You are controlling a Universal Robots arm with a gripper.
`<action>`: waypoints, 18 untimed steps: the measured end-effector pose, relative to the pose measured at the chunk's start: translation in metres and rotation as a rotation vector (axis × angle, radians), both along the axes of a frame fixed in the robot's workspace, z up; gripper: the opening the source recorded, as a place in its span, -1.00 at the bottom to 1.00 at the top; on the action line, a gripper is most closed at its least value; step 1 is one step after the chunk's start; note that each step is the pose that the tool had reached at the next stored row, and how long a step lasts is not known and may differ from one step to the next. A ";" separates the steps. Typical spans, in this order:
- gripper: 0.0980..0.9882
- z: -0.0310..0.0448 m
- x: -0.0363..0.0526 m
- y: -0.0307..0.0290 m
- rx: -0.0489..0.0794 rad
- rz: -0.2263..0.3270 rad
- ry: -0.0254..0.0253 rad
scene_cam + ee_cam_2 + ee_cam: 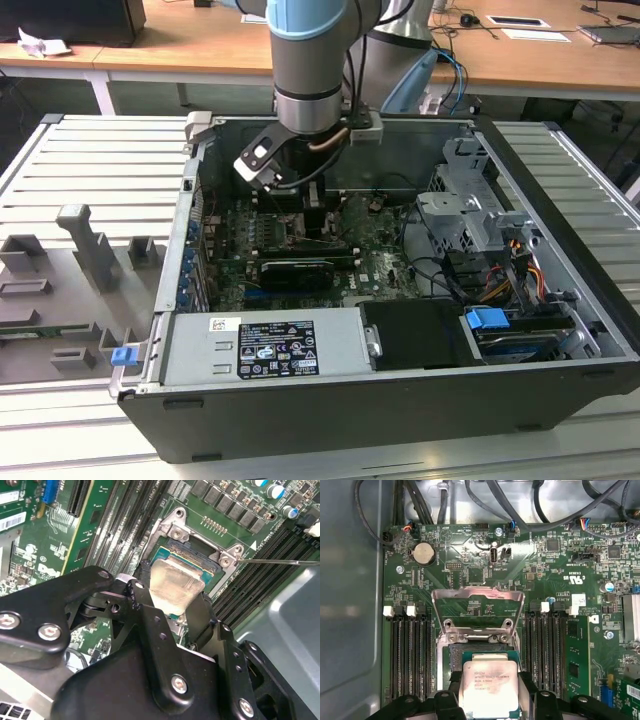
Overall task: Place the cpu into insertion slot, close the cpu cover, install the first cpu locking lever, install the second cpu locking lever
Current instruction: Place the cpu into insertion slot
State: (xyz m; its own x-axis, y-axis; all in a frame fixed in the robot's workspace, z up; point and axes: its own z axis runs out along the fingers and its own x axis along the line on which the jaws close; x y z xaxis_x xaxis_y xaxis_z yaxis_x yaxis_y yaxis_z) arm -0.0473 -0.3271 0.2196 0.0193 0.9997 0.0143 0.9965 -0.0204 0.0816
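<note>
The cpu (pixel 490 687) is a flat square chip with a silver top, and my gripper (pixel 490 692) is shut on it, one black finger on each side. In the second wrist view the cpu (pixel 172 585) hangs slightly tilted just over the insertion slot (pixel 197 555), whose dark inside shows past the chip's far edge. The insertion slot (pixel 480 651) sits on the green motherboard. The cpu cover (pixel 477 594), a thin grey metal frame, stands flipped open beyond the slot. A thin metal lever (pixel 280 561) sticks out beside the socket. In the exterior view my gripper (pixel 305 215) reaches down inside the computer case.
Long black memory slots (pixel 407 655) flank the socket on both sides. A long black card (pixel 300 270) lies across the board near the gripper. The grey power supply (pixel 265 350), the drive cage (pixel 470 215) and loose cables (pixel 470 500) crowd the case.
</note>
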 end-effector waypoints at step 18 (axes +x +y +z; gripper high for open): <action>-0.04 -0.0166 0.0006 0.0078 -0.008 -0.009 0.0000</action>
State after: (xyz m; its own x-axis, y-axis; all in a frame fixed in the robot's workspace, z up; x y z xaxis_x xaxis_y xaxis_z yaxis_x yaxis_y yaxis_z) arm -0.0467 -0.3192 0.2029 0.0286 0.9996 0.0067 0.9962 -0.0290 0.0817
